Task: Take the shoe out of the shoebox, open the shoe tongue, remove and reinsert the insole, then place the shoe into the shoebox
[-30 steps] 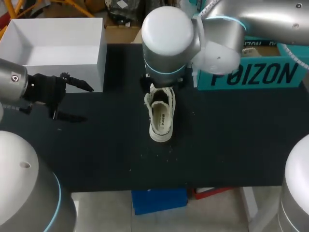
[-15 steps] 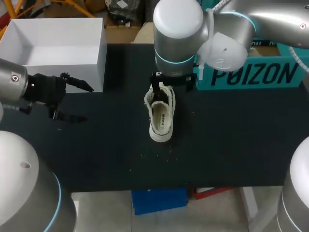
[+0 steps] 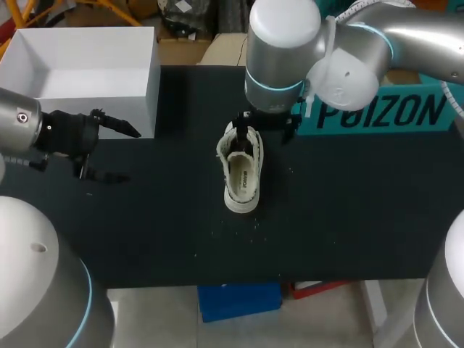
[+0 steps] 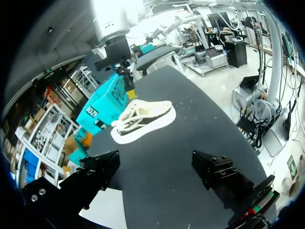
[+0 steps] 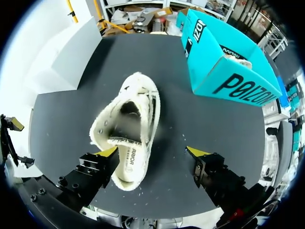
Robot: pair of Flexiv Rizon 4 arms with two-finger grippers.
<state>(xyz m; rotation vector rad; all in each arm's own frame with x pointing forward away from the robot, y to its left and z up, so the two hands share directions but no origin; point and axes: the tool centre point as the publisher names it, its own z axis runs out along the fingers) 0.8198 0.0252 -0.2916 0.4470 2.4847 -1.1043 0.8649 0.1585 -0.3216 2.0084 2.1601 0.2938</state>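
Head view looks down on a black table [image 3: 348, 217] with a white box [image 3: 80, 72] standing open at its far left corner and a teal box [image 3: 384, 109] along the far edge on the right. My right arm [image 3: 377, 36] comes in from the upper right and reaches past the middle, while my left arm [image 3: 22, 127] enters low from the left side. A cream shoe [image 3: 241, 170] stands on its sole in the middle of the table, lengthwise from far to near, well apart from both boxes, with its printed insole [image 3: 245, 177] showing through the open top. The right gripper [image 3: 262, 125] hangs above the far end of the shoe; in the right wrist view its fingers [image 5: 107, 152] are spread wide, one yellow tip over the edge of the shoe [image 5: 126, 136] and the other over bare table, gripping nothing. The left gripper [image 3: 132, 154] sits just in front of the white box, its fingers parted. Seen from the left wrist, the left gripper [image 4: 157, 167] holds nothing, and the shoe [image 4: 143, 119] lies well ahead of it beside the teal box [image 4: 107, 102].
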